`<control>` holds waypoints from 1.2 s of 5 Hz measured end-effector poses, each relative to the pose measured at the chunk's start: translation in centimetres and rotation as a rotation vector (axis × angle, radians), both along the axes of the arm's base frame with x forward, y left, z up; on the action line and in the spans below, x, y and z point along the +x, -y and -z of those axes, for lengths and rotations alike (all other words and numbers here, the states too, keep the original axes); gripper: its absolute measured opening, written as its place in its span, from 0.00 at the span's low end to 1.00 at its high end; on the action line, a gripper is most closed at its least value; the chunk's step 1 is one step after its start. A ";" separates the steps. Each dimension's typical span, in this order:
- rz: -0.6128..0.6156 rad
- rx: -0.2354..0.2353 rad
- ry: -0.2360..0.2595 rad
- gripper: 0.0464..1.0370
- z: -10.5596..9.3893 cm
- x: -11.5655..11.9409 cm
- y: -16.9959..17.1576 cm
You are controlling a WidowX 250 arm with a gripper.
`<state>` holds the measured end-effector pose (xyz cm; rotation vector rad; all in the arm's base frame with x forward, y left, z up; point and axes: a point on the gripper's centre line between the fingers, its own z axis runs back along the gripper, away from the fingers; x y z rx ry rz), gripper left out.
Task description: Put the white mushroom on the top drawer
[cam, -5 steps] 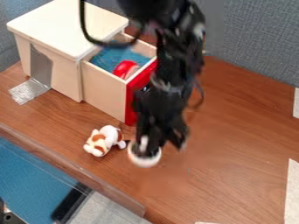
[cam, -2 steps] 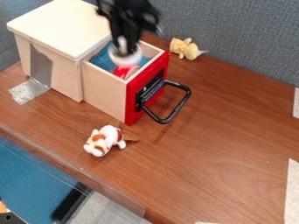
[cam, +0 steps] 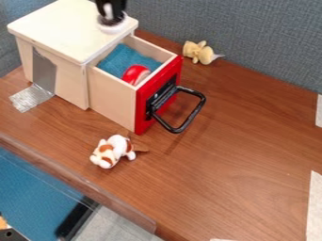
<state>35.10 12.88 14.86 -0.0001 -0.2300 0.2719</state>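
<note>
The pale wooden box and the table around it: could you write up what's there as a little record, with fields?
Box: pale wood, flat top
Drawer: open; red front, black loop handle
Inside drawer: blue lining, red rounded object
Black gripper: over the box top's far corner
White mushroom: in the gripper; contact with the top unclear
Near drawer: brown-and-white plush animal
By grey partition: small yellow plush toy
</note>
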 end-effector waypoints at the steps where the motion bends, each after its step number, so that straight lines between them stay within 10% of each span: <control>1: -0.051 0.018 -0.028 0.17 0.9 0.1 -1.8; 3: -0.132 0.048 -0.092 0.23 2.3 -0.1 -4.5; 6: -0.085 0.055 -0.056 0.97 -0.5 0.2 -3.8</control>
